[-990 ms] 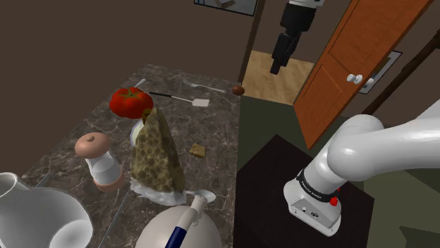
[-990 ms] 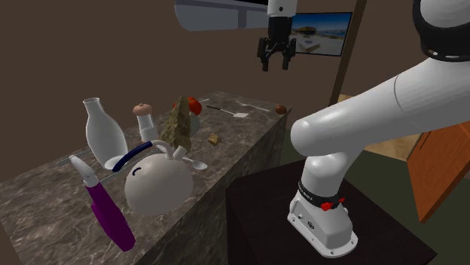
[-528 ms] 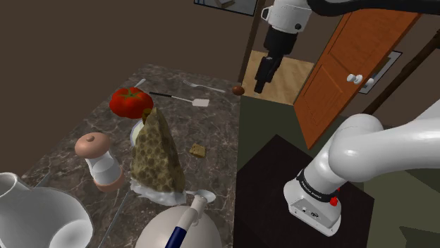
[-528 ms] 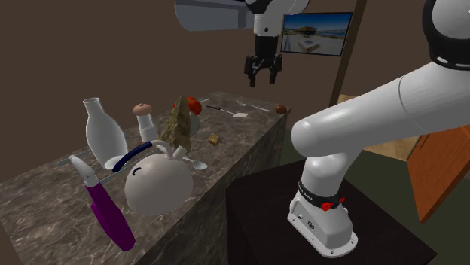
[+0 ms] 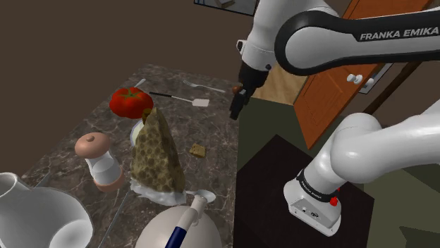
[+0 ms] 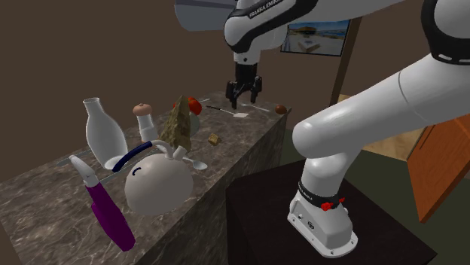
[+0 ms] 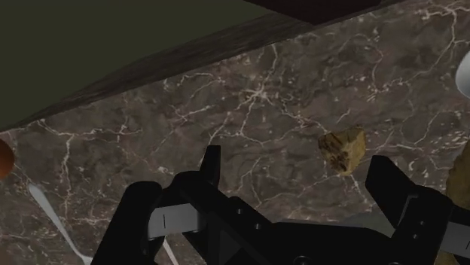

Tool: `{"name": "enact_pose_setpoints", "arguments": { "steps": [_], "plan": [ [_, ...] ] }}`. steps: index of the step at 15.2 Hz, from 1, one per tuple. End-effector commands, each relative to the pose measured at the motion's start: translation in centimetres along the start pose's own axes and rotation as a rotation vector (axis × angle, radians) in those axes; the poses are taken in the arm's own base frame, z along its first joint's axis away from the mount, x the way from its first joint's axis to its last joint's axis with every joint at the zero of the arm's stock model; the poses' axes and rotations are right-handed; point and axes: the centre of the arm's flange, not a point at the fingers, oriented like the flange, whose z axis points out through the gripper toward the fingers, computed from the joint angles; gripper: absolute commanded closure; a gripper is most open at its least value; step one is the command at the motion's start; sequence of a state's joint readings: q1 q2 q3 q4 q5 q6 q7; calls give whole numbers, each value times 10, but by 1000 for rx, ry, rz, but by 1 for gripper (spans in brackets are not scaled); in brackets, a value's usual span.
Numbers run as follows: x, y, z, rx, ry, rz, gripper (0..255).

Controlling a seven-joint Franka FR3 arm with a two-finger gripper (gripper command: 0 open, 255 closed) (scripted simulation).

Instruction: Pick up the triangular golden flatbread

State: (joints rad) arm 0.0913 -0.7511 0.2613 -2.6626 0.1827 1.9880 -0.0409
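The triangular golden flatbread stands upright on the marble counter, its tip up, with a white thing at its base. It also shows mid-counter in the second exterior view, and a sliver of it lies beside one finger in the wrist view. My gripper hangs open over the counter's edge near the stand, well apart from the flatbread and holding nothing. From the side the gripper floats above the counter's far end. Between the spread fingers of the gripper shows a small golden crumb on the marble.
A small golden crumb lies between gripper and flatbread. A tomato, spatula, fork and brown ball sit at the far end. A brown-capped shaker, white bottle and grey dome crowd the near end.
The arm swung down from in front of the doorway toward the counter. The gripper dropped and moved to the shoulder view's left, staying open. Nothing on the counter moved.
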Motion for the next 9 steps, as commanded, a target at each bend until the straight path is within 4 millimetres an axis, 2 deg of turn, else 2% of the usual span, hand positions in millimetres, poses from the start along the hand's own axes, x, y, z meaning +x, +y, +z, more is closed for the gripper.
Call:
{"name": "enact_pose_setpoints", "arguments": {
  "steps": [1, 9],
  "plan": [
    [5, -15, 21, -8, 22, -15, 0],
    [28, -76, 103, -43, 94, -77, 0]
  ]
}}
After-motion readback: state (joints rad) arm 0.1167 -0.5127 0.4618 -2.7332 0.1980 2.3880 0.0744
